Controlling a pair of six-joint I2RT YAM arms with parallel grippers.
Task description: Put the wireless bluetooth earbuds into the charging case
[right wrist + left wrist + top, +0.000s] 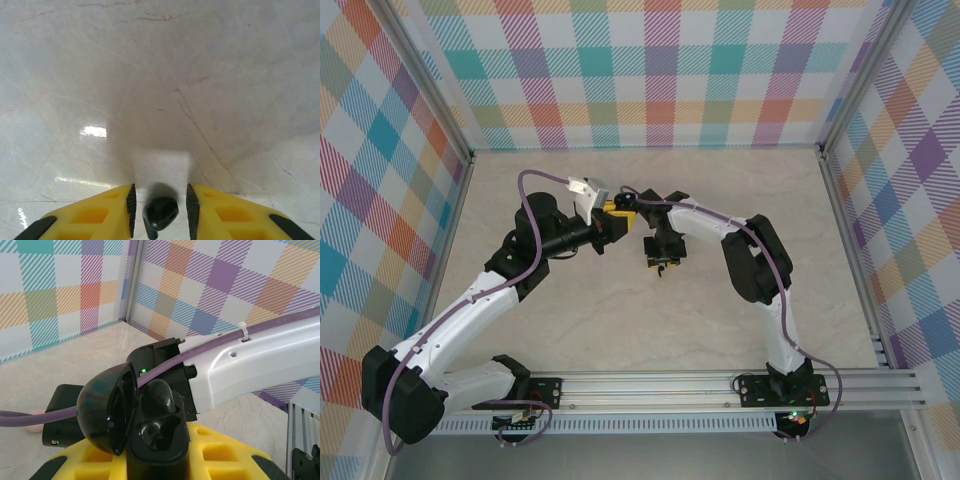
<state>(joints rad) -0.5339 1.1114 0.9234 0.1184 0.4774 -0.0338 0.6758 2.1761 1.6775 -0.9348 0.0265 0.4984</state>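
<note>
Tiny, surely light and slippery earbud (160,211) between open right jaws, not yet pinched, clamping hard open case (152,432) at its base in left jaws.

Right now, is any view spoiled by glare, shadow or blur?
Right wrist: glare patches on the table, a broad shadow under the right hand, and the black earbud between its open fingers is slightly soft. Left wrist: the black charging case sits very close, glossy with reflections, background sharp. Top external: even, soft light.
</note>
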